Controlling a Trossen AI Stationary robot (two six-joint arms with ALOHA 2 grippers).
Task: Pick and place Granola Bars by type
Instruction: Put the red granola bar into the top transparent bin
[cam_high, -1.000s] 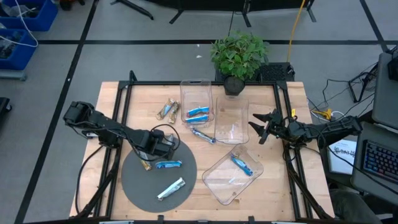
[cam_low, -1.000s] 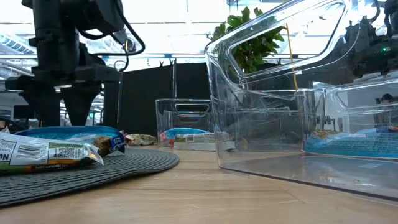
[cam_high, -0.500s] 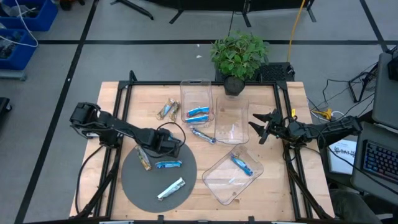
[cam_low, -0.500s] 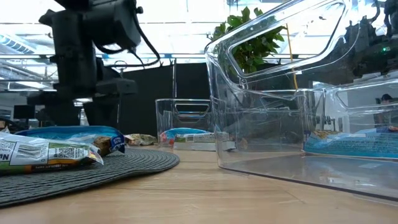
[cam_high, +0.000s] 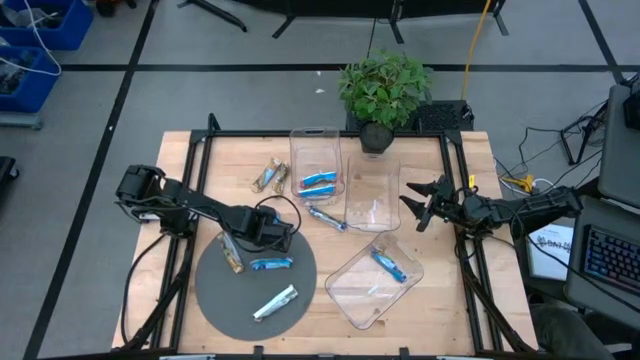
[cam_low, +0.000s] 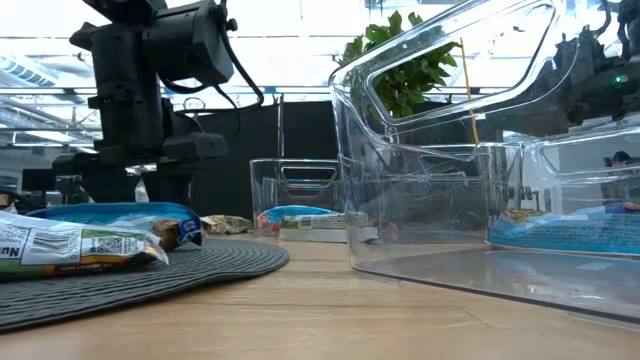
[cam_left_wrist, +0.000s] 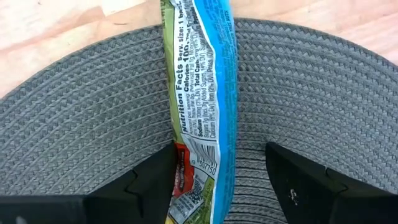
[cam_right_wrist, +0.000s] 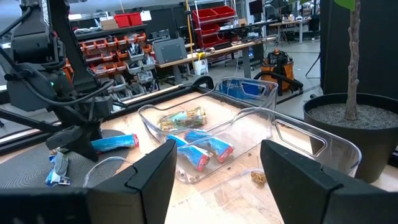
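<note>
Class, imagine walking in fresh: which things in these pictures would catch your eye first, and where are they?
The round grey mat at the table's near left, with the left gripper open over a blue granola bar. Then the clear bins in the middle, some holding blue bars, and the leafy potted plant at the far edge.

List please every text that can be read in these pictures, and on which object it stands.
"Nutrition Facts", "Calories 100": blue bar on the round mat, between the left gripper's open fingers.
Its smaller print: too blurred.
White-wrapped bar print: unreadable.
</note>
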